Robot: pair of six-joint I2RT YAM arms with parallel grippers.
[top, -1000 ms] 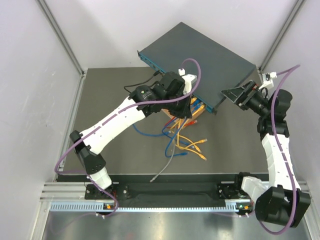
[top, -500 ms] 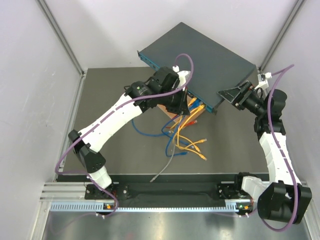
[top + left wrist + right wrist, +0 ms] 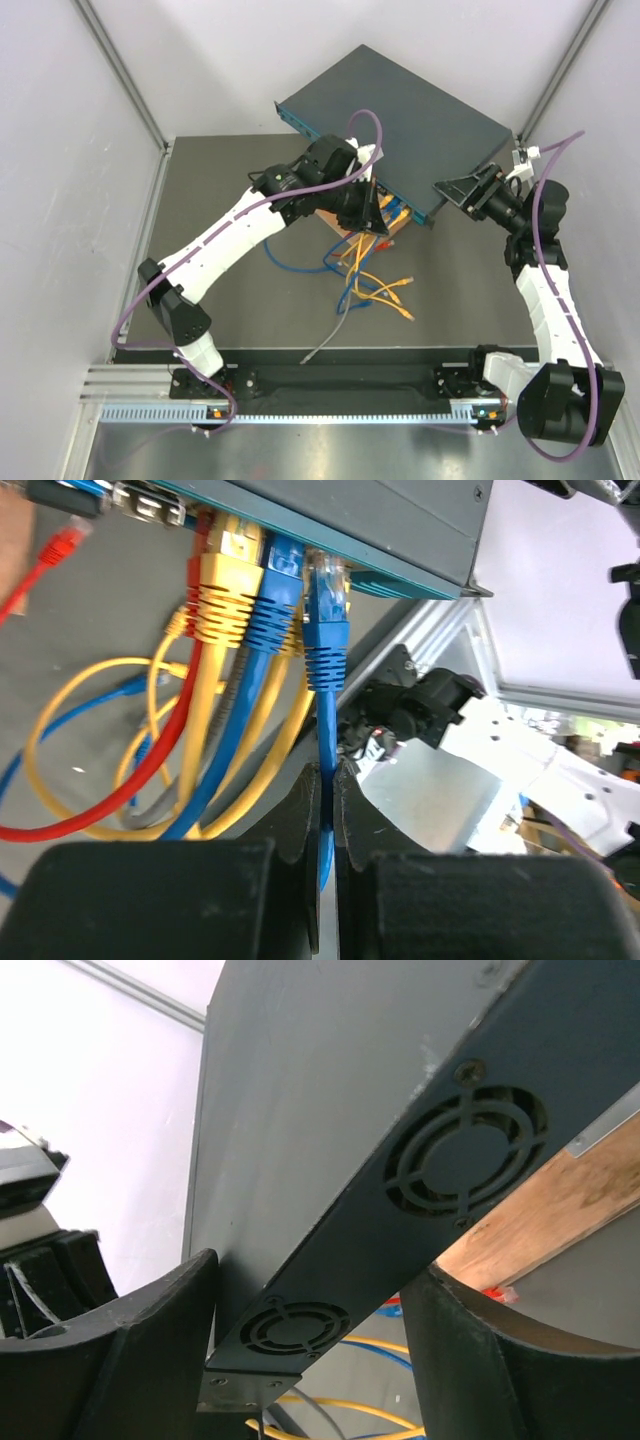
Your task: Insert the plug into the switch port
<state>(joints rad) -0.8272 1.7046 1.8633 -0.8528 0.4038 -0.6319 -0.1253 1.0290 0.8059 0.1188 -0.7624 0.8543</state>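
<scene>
Left wrist view: the left hand [image 3: 327,780] is clenched on a blue cable [image 3: 322,710] just below its plug [image 3: 326,585]. The plug meets the front face of the switch [image 3: 400,525], perhaps partly in a port, at the far side of the desk [image 3: 460,290]. The right hand [image 3: 310,1290] straddles the switch's right end; I cannot tell whether it presses there.

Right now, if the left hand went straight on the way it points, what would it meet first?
The left hand would most likely meet the blue plug, whose cable it pinches, then the front face of the switch. Depth is unclear in the wrist view.
</scene>
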